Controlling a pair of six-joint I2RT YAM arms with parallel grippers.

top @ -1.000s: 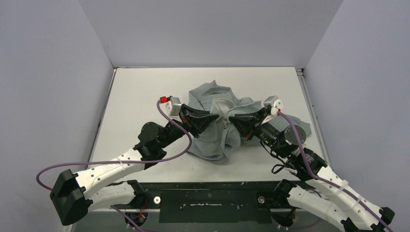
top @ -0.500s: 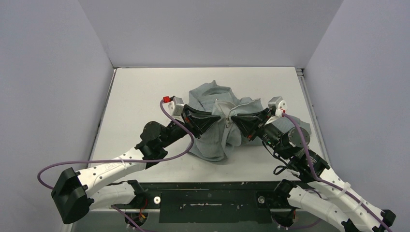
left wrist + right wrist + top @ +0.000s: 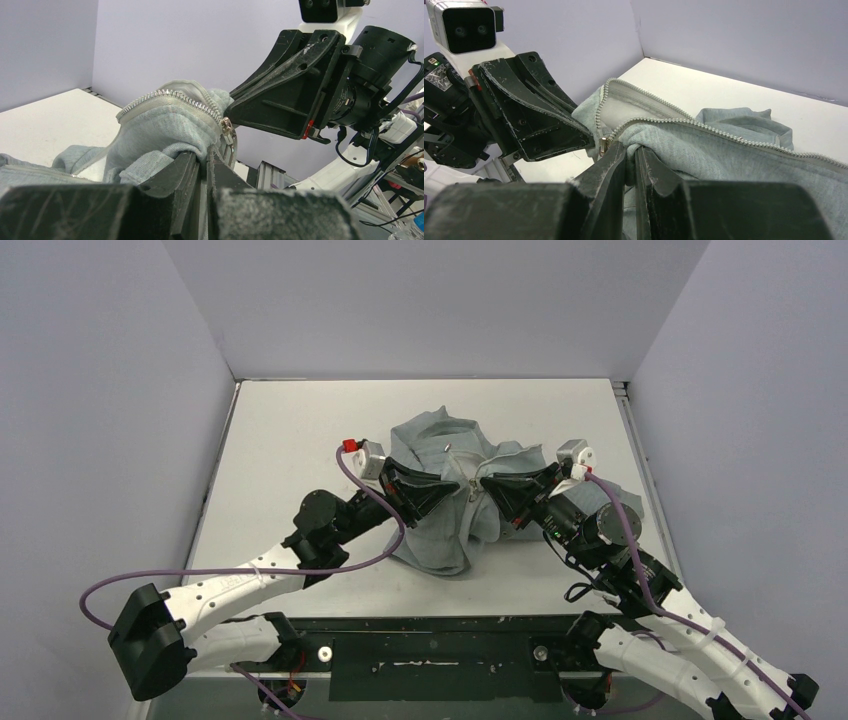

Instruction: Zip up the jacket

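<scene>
The light grey jacket [image 3: 437, 532] lies bunched in the middle of the table, its front pulled up between both arms. My left gripper [image 3: 461, 487] is shut on the fabric beside the pale zipper [image 3: 186, 98], as the left wrist view shows [image 3: 208, 156]. My right gripper [image 3: 484, 483] faces it from the other side, shut on the opposite front edge [image 3: 630, 150]. The metal zipper slider [image 3: 227, 131] hangs between the two grippers, also seen in the right wrist view [image 3: 603, 144]. Above the slider the two zipper rows [image 3: 734, 137] run apart.
The white table [image 3: 290, 440] is walled by pale panels at the back and sides. A dark rail [image 3: 440, 650] with both arm bases runs along the near edge. Purple cables [image 3: 370, 540] loop beside each arm.
Both grippers have barely moved, keeping their hold on the jacket. The gathered fabric between them has stayed at about the same height.
</scene>
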